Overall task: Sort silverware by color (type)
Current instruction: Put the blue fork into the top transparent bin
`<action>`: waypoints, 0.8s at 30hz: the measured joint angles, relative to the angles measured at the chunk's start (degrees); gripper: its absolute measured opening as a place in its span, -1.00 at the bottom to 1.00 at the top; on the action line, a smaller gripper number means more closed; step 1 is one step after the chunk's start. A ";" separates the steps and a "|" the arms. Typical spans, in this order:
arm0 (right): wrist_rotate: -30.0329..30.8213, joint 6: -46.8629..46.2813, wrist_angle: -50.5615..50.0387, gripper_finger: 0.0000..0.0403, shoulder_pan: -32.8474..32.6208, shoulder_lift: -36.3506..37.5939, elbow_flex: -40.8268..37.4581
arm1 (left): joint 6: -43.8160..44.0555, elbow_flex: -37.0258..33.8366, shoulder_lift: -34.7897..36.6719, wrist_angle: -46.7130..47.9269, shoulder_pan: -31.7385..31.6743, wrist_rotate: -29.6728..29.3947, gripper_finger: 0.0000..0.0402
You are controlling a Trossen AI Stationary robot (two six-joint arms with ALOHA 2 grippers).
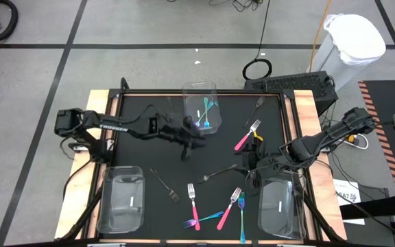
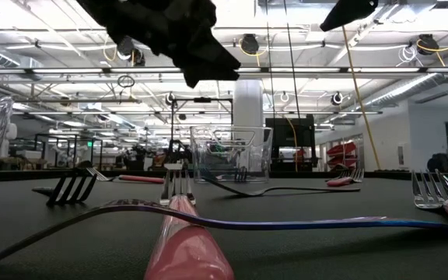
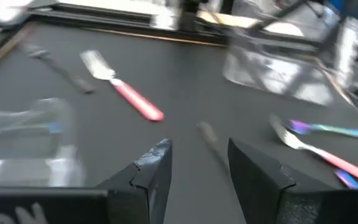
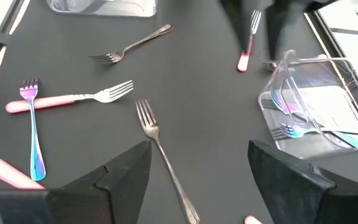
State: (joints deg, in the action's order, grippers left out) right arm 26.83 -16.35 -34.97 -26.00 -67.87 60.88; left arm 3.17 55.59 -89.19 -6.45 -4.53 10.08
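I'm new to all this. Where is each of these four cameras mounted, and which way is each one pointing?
High view: above, looking straight down at the black table; both arms show, left gripper beside the top bin.
Low view: at tabletop height, looking level past a pink fork; arm parts hang above.
Left wrist view: looks past its open fingers at forks.
Right wrist view: looks past its open fingers.
Shared: the high and right wrist views both show the top bin holding iridescent utensils.

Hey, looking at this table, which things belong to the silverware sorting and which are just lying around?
Job: pink-handled forks, teal forks, dark forks, clear bins, left hand, right hand.
Lying about: white bag, floor cables.
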 joint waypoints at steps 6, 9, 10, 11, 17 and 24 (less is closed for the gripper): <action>0.11 1.12 3.08 0.31 0.00 -1.28 0.01 | 3.04 0.00 -0.02 0.73 4.80 -0.02 -0.22; 0.09 2.40 4.16 0.31 0.00 -1.51 0.00 | 5.44 0.00 -0.02 1.32 6.96 -0.02 -0.22; 0.10 2.62 4.27 0.31 0.00 -1.49 0.00 | 5.44 0.00 -0.02 1.23 7.85 -0.02 -0.22; 0.12 2.89 4.31 0.31 0.00 -1.49 0.00 | 5.41 0.00 -0.02 1.18 8.77 -0.02 -0.22; 0.15 7.02 5.79 0.31 0.02 -1.49 0.00 | 5.41 0.24 -0.02 0.69 14.37 -0.02 -0.22; 0.15 17.16 11.66 0.31 0.02 -1.49 0.00 | 6.65 0.24 -0.02 0.85 21.22 -8.92 -0.22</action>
State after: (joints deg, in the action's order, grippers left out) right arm 26.98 0.80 -23.31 -25.98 -69.36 60.88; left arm 9.82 55.83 -89.21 -5.60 16.70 1.16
